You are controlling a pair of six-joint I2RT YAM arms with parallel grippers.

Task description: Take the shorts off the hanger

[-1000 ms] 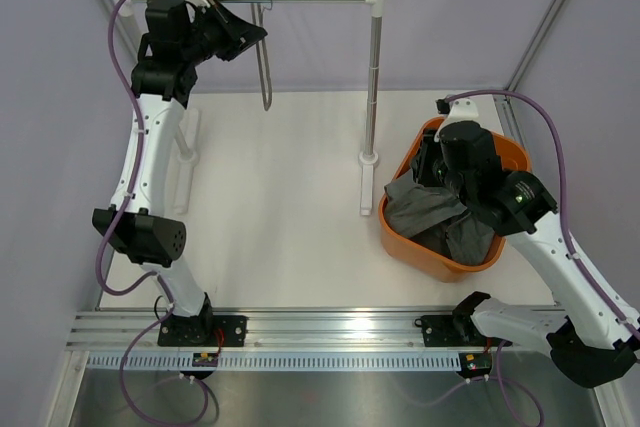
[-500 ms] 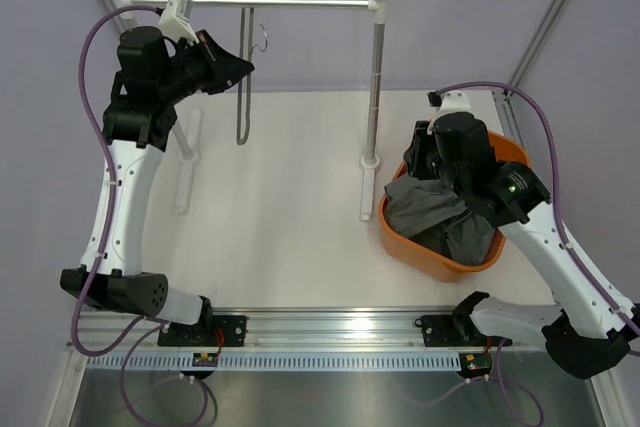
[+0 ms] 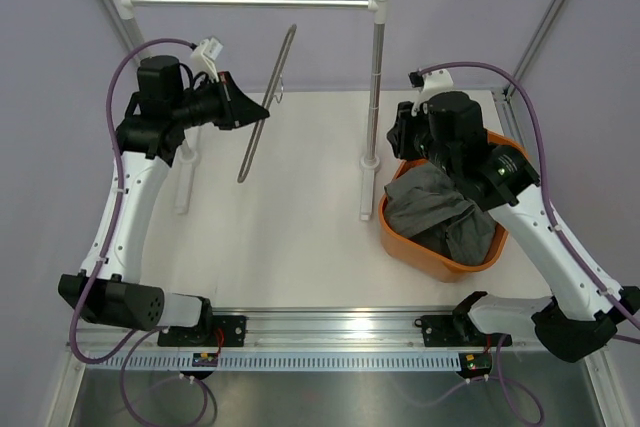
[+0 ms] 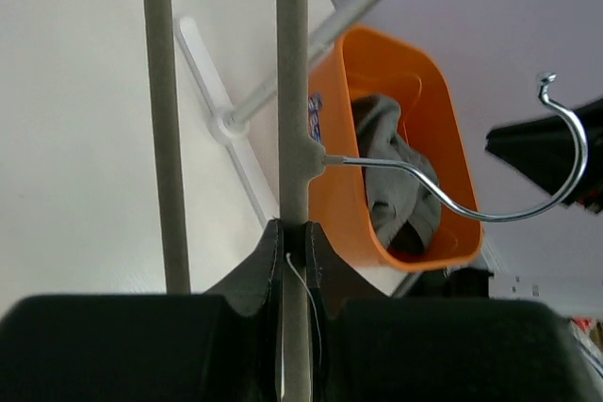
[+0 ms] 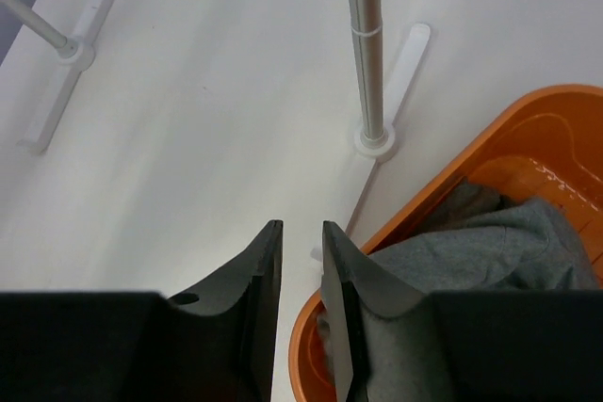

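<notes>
Clamping the hanger point(image 3: 275, 72) at 10 o'clock, left gripper point(image 3: 262, 112); right gripper point(image 5: 300, 233) slightly parted, empty, by shorts point(image 3: 430, 202) in basket point(image 3: 425, 262) at 3 o'clock

White table point(image 3: 290, 217) carries an orange basket point(image 3: 415, 255) at its right side and the clothes rail's two white feet: left foot point(image 3: 183, 172) well apart, right foot point(image 3: 366, 187) just beside the basket.

right gripper point(image 5: 301, 230): slightly parted, empty | grey shorts point(image 5: 509, 251): in orange basket point(image 5: 556, 129) | rack post point(image 5: 366, 44): upright

White arms point(image 3: 126, 202), black joints point(image 3: 160, 82), purple cables point(image 3: 470, 65)
</notes>
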